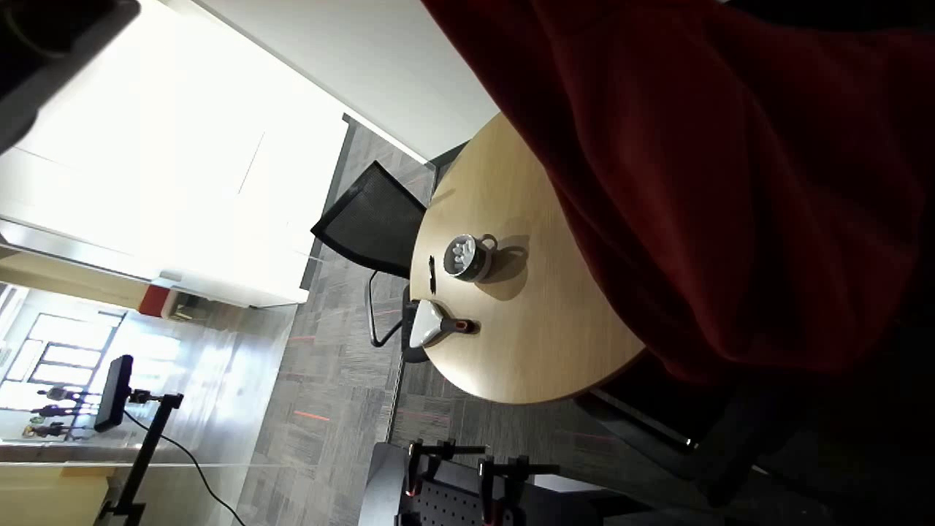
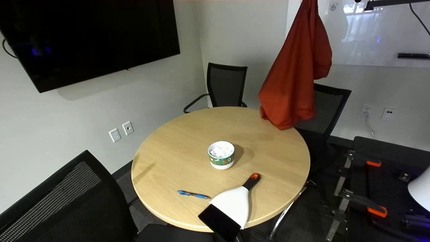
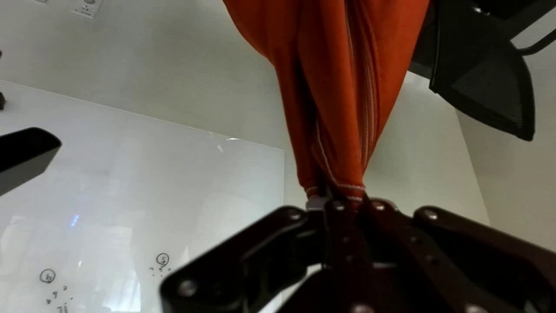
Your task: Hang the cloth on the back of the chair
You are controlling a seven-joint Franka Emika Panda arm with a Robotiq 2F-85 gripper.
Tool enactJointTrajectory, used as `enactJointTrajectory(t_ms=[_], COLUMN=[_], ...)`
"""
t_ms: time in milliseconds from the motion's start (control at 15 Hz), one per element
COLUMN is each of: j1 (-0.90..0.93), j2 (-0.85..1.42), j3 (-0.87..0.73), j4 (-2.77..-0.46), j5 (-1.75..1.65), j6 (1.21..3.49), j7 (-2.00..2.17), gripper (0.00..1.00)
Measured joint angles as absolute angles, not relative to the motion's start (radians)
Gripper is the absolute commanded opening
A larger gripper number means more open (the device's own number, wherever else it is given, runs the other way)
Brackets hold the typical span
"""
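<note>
because the wrist view stands inverted, with hanging fabric running up the frame, the black two-fingered gripper [image 3: 336,204] appears at the bottom, its jaws clamped on the gathered, white-stitched end of an orange-red fabric cloth [image 3: 334,87]. the cloth's long axis leads straight away from the jaws, its folds widening with distance from them.

in an exterior view, the jaws lie beyond the upper edge of the frame. below them the cloth hangs near vertical, slightly slanted, its free end overlapping the edge of a round pale-wood table [image 2: 181,148]. below and a little aside of the jaws, behind the cloth, stands a black mesh-backed chair [image 2: 324,112], presumably the one meant; whether cloth and backrest touch cannot be told. the free end appears lower than the top rail, so the next move probably calls for shifting the jaws across that rail before they part.

in an exterior view turned on its side, the cloth looms dark in the foreground and the jaws cannot be made out. a loop-armed black chair [image 1: 376,219] stands across the table, well apart from the cloth.
</note>
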State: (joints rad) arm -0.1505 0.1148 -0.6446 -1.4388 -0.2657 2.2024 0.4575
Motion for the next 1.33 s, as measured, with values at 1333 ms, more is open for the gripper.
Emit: enactJointTrajectory(t_ms=[1333], j1=[-0.341], j2=[0.125], j3=[-0.686], j4=[-1.633], j5=[-0.265], j6=[2.185], j7=[0.485], gripper=[0.01])
